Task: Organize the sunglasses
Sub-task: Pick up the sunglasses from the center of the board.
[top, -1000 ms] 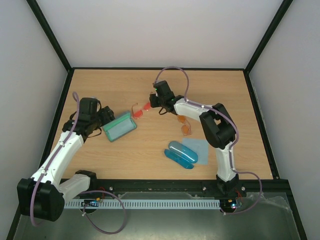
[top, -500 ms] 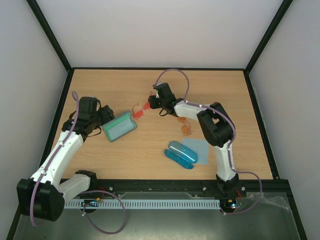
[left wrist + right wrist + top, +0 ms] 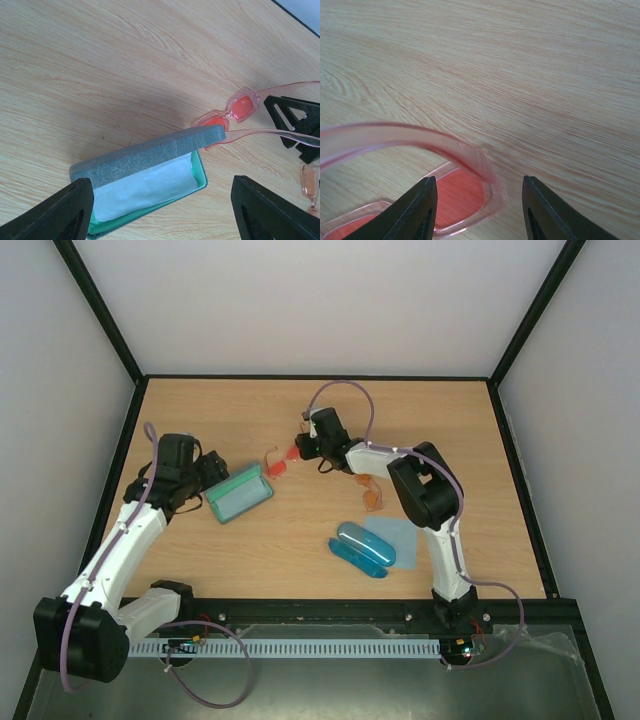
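Note:
The red-pink sunglasses (image 3: 281, 461) lie unfolded on the table just right of the open green case (image 3: 240, 493). They also show in the left wrist view (image 3: 238, 107) and the right wrist view (image 3: 458, 195). My right gripper (image 3: 301, 447) is open; its fingertips (image 3: 418, 207) straddle the outer corner of one red lens, low over the table. The orange sunglasses (image 3: 371, 492) lie under the right forearm. My left gripper (image 3: 211, 480) is open at the case's left end, with the case (image 3: 150, 177) between its fingers (image 3: 55, 212), not gripped.
A pale blue cloth (image 3: 145, 187) lies inside the green case, whose lid (image 3: 150, 152) stands raised. A blue case (image 3: 361, 548) lies at front centre on another pale blue cloth (image 3: 393, 534). Black frame rails edge the table.
My right arm has shifted slightly left, bringing its gripper closer over the red-pink sunglasses. The left arm and the case have not moved.

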You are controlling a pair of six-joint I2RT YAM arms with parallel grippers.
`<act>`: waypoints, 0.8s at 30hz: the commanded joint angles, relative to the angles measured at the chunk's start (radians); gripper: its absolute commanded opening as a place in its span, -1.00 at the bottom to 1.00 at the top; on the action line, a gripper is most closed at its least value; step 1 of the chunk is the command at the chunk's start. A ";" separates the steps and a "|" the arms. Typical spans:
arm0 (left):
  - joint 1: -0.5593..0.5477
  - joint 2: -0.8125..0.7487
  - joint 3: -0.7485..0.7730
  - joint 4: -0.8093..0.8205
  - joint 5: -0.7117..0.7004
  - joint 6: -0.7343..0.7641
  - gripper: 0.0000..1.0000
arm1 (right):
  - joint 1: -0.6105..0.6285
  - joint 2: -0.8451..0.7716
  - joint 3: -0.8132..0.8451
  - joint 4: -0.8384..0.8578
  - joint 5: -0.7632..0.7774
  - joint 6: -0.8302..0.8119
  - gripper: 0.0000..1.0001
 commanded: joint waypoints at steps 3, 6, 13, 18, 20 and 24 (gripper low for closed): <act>0.006 0.005 0.031 -0.022 -0.006 0.017 0.57 | -0.005 0.052 0.059 0.041 0.008 -0.012 -0.07; 0.005 0.012 0.033 -0.023 -0.006 0.019 0.57 | -0.005 0.062 0.076 0.043 0.010 -0.013 -0.13; 0.005 0.018 0.031 -0.026 -0.005 0.023 0.57 | -0.005 0.049 0.076 0.055 0.013 -0.024 -0.29; 0.005 0.027 0.043 -0.025 0.000 0.026 0.57 | -0.005 0.058 0.095 0.036 0.005 -0.023 -0.73; 0.005 0.030 0.047 -0.029 0.002 0.029 0.57 | -0.005 0.051 0.084 0.034 0.011 -0.019 -0.82; 0.006 0.036 0.046 -0.028 0.004 0.033 0.57 | -0.005 0.021 0.065 0.017 0.025 -0.016 -0.95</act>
